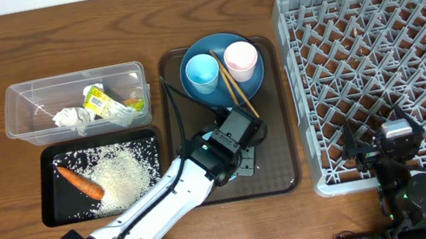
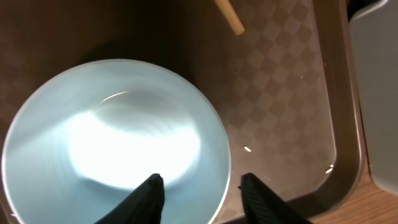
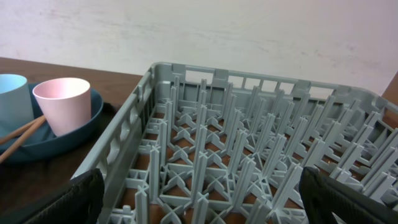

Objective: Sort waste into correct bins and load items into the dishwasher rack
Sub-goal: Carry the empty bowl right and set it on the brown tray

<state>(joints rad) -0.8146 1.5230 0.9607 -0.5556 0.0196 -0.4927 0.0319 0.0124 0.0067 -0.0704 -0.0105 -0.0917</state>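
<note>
The white-blue bowl sits upright on the brown serving tray, at 6 o'clock from the blue plate, with the dishwasher rack at its 3 o'clock. It looks rigid, light and glossy, so probably slick, and the thin rim is the sensible hold. The left gripper stands apart astride that rim at the bowl's 5 o'clock, not clamped. The right gripper gapes wide over the rack, empty.
</note>
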